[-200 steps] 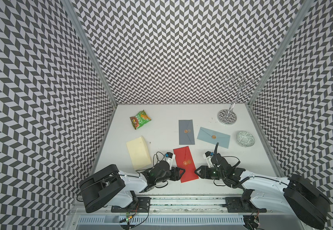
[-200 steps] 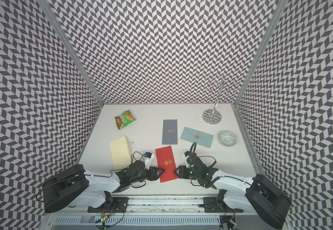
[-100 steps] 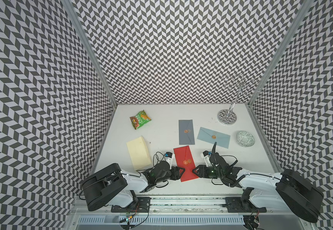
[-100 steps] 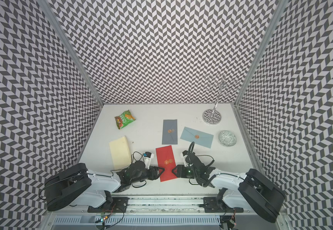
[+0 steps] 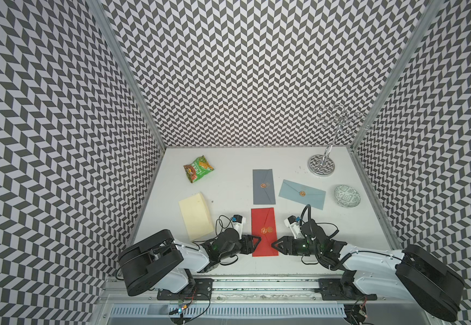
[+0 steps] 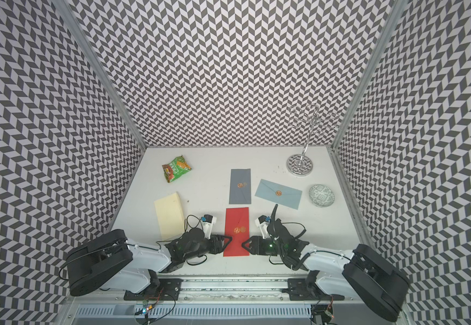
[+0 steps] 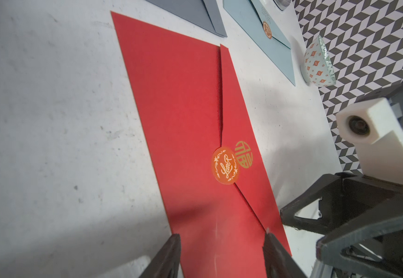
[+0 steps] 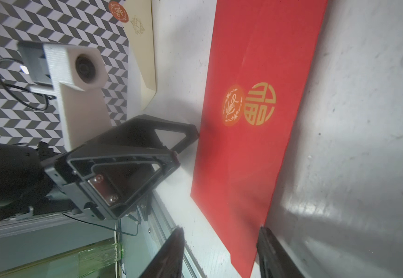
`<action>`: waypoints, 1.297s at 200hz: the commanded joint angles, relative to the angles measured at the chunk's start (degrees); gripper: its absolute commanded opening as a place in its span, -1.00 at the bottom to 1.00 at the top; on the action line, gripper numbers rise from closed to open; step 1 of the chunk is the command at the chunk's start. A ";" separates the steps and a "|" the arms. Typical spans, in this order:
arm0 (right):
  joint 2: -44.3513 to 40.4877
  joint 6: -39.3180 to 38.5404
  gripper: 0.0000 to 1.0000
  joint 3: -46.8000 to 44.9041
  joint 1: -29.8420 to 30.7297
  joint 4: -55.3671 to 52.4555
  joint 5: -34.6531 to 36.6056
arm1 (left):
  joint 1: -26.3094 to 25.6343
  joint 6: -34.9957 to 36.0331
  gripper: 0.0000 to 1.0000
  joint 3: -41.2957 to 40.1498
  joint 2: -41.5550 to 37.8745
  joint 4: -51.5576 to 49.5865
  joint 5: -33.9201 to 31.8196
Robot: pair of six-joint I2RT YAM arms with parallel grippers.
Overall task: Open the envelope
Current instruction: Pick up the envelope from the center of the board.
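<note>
Scuffed white counter point(image 5: 228, 180), chevron walls point(image 5: 257, 70). Left end effector point(image 5: 257, 241) and right end effector point(image 5: 274, 245) spread, flanking red envelope point(image 5: 263, 225).

Seal point(image 7: 225, 166): "Letter"; red env. point(image 7: 183, 96): 福

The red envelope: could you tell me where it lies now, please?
In both top views the red envelope lies flat near the front edge, between the left gripper and right gripper, with the grey envelope just behind it.
</note>
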 commanded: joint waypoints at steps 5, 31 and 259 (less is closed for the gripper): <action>-1.06 4.43 0.03 -1.27 0.43 10.68 -0.14 | -0.54 -0.40 0.14 -0.92 1.49 -0.44 1.45; -1.44 6.65 0.04 -2.49 0.43 15.02 -0.23 | -0.54 -0.43 0.14 -0.93 1.89 0.15 1.65; 4.19 9.24 0.04 -1.73 2.53 26.99 -0.16 | -0.48 -0.58 0.11 -2.29 1.45 3.43 2.27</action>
